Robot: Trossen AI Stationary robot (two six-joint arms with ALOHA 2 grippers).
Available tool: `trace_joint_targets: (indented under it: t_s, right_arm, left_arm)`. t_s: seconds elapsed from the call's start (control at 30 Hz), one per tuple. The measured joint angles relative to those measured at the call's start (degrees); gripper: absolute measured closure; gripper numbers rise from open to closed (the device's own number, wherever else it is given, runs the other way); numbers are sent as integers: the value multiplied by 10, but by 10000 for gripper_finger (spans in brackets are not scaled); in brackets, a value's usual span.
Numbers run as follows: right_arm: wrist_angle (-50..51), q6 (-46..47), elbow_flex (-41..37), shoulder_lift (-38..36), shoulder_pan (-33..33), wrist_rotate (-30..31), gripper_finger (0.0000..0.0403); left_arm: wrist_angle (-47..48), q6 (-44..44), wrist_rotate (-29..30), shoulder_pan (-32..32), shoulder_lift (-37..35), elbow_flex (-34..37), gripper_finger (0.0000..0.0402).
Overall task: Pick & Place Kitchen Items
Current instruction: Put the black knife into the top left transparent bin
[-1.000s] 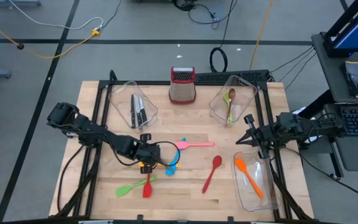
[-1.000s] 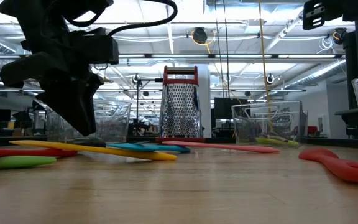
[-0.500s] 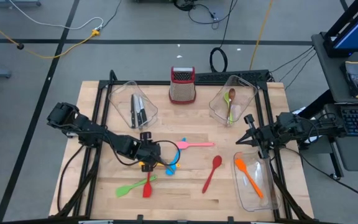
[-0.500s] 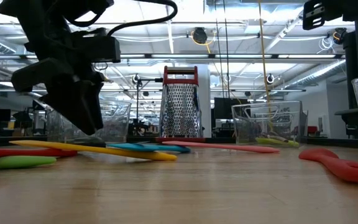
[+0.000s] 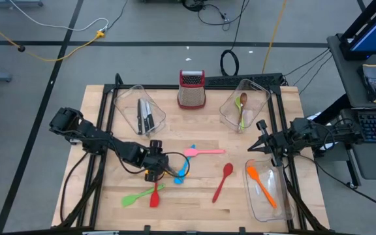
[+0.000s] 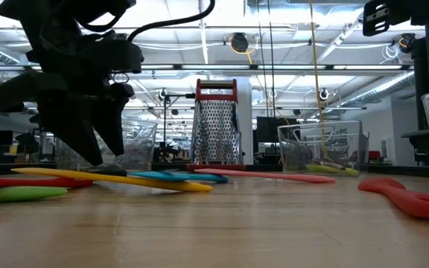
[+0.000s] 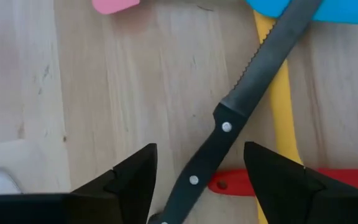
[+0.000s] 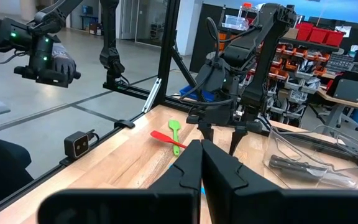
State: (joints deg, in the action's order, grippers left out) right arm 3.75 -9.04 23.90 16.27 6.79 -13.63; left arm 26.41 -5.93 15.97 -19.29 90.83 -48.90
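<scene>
Surface: pale wooden table [image 5: 194,196] in a big lit workshop, w/ cables on the floor beyond.
Item to grab: black-handled serrated steel knife [image 7: 238,121], flat on the wood, lying across the yellow spatula handle [image 7: 281,99] and a red spoon handle [image 7: 253,183]. Landmark from here on.
Left gripper [image 7: 197,177]: straddles the knife's handle, low over it; fingers apart, one each side, not touching.
Change: a sec ago those fingers stood much closer together; now spread wide. Reads as set-up for a grab, knife not yet gripped.
Near knife: blue spatula blade [image 7: 319,7] at its tip end; pink spatula [image 5: 204,151] just beyond; green spatula [image 5: 134,198] and a 2nd red spoon [image 5: 223,181] a bit further off.
In the way: yellow and red handles under the knife, so closing fingers may snag or drag them.
Knife bin: clear plastic bin [image 5: 130,98] w/ other knives, behind the knife, prob. its target.
Other bins: one w/ green and brown spoons [image 5: 241,108], one w/ orange spatula [image 5: 261,186], both far side.
Grater: metal box grater, red top [image 5: 191,89], well clear.
Right gripper [image 8: 201,163]: pressed together, empty, waiting well away by the orange-spatula bin.
</scene>
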Motion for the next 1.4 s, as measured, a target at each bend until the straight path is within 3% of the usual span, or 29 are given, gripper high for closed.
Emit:
trace_joint_targets:
  t_s: [0.6,1.1,1.4]
  right_arm:
    - [0,0,0,0,0,0,403]
    - [13,0,0,0,0,-1,403]
    - [13,9,0,0,0,-1,403]
  left_arm:
    - [-29,53,-55,40,0,0,156]
    - [-32,53,-66,38,0,0,156]
    - [-60,59,-80,30,64,-2,156]
